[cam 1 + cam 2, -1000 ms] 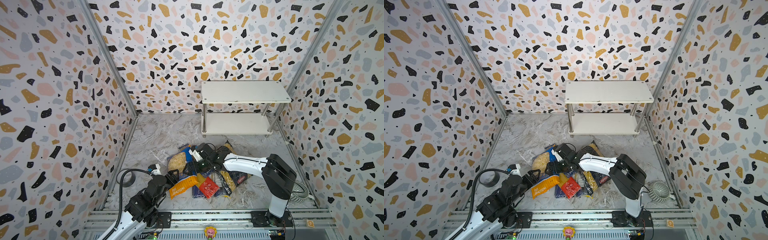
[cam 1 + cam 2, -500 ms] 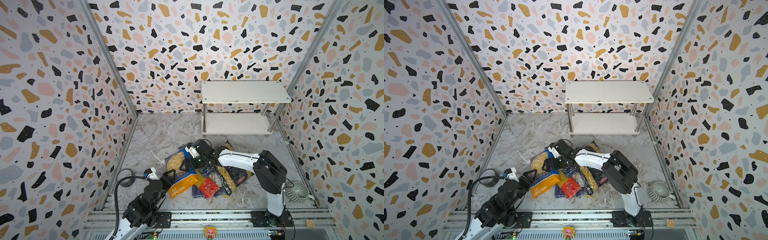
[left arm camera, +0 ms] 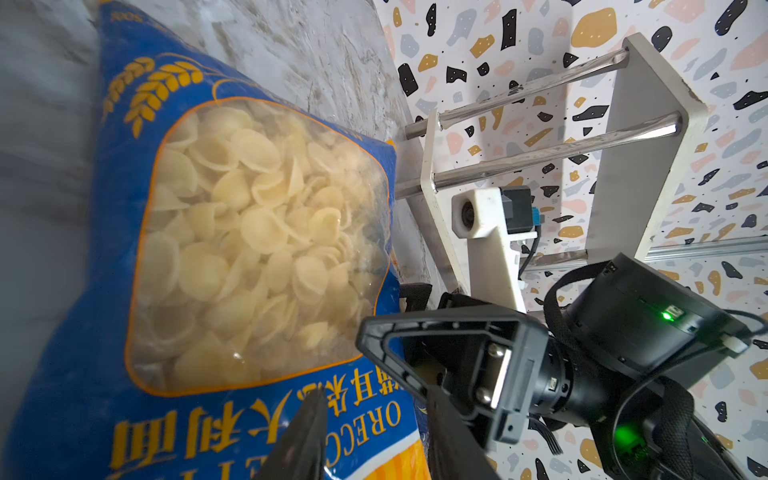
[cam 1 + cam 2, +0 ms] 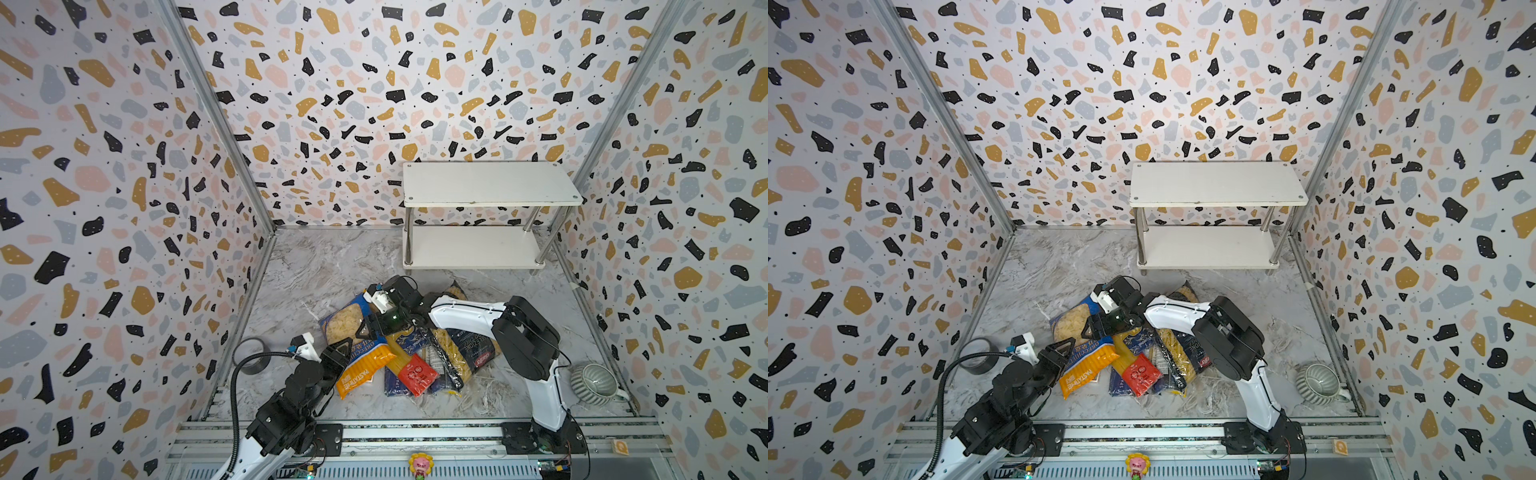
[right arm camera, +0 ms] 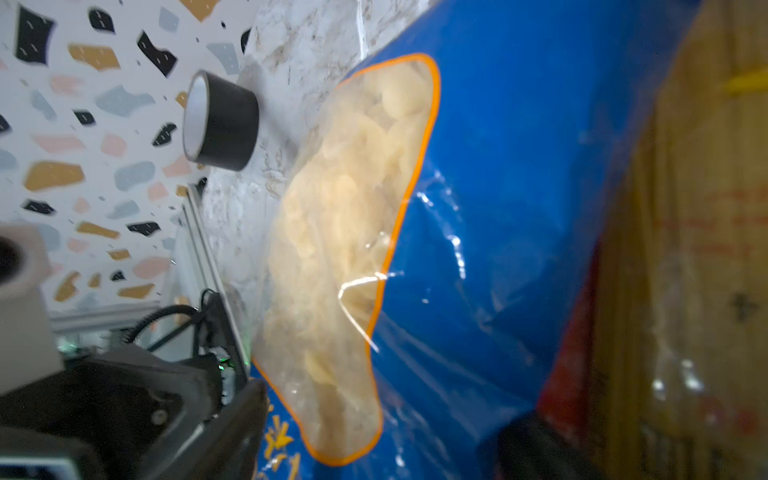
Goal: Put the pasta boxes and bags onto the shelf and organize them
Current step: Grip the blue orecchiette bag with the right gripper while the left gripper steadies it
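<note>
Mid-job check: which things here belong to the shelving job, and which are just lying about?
Job: shelf, shell bag, penne bag, spaghetti packs.
Lying about: tape roll, cup, toy figure.

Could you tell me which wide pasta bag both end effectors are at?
The blue-and-orange shell bag: the left end effector and right end effector are both at it, not the navy penne bag.
</note>
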